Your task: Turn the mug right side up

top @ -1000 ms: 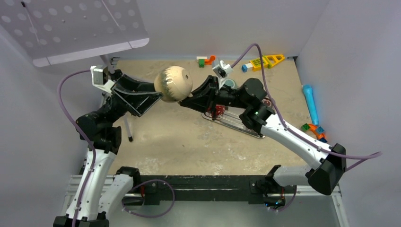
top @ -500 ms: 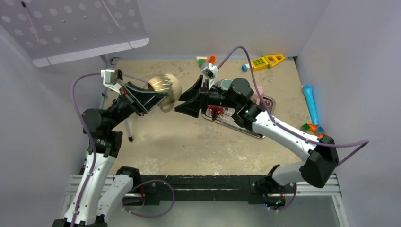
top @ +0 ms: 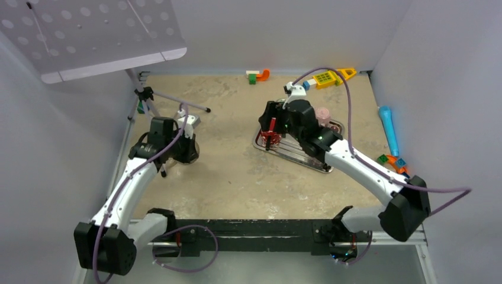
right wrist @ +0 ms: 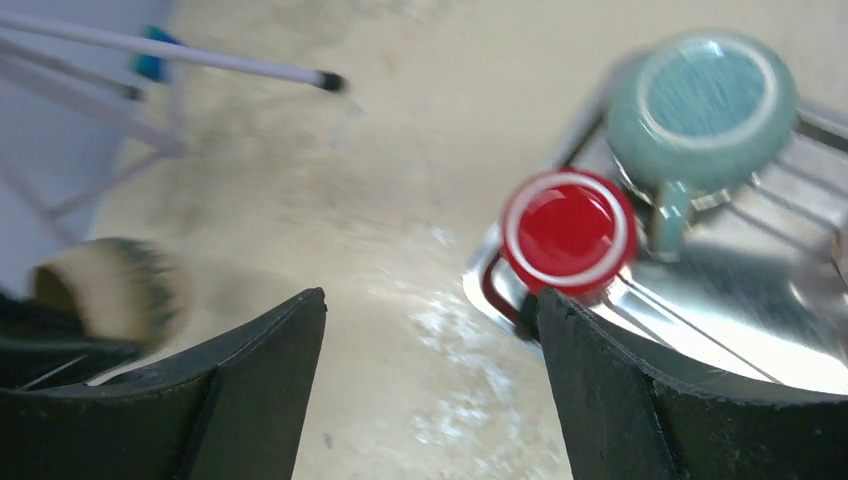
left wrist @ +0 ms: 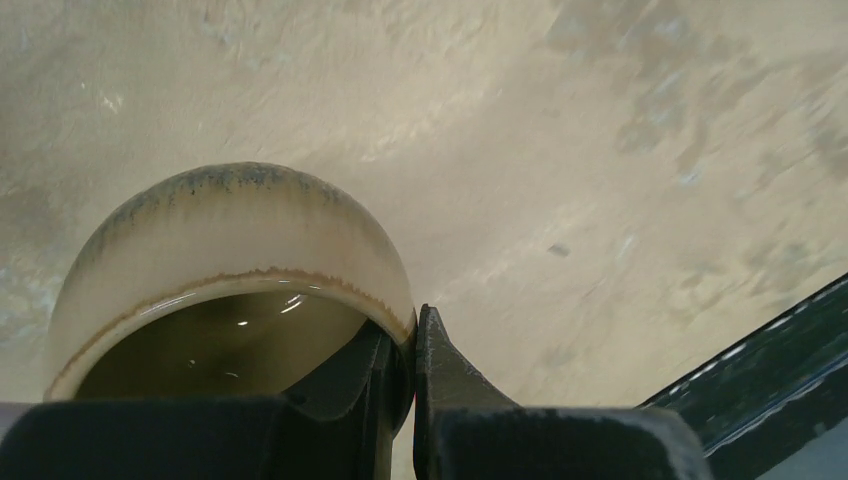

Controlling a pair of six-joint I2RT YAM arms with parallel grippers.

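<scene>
Both arms have drawn apart since a second ago, when they met in mid-air over the middle of the table [top: 237,177] with the beige mug [left wrist: 230,260] raised between them. At the left, the left arm has swung down and back and now reaches forward low over the table's left side, just beside the tripod [top: 148,97]. The left gripper [left wrist: 400,340] is pinched on the mug's rim, one finger inside the dark interior and one outside. The mug's mouth faces up toward the wrist camera. From above, the wrist hides the mug, and whether its base touches the table cannot be told.

At the right, the right arm has pulled back and is bent with its wrist above the metal tray [top: 308,160]. The right gripper [right wrist: 430,330] has let go; its fingers [right wrist: 260,400] are spread wide with nothing between them. Below it a red cup [right wrist: 568,230] and a teal cup [right wrist: 702,105] sit upside down on the tray. That view is blurred, and the beige mug shows only as a smear at its left edge.
</scene>
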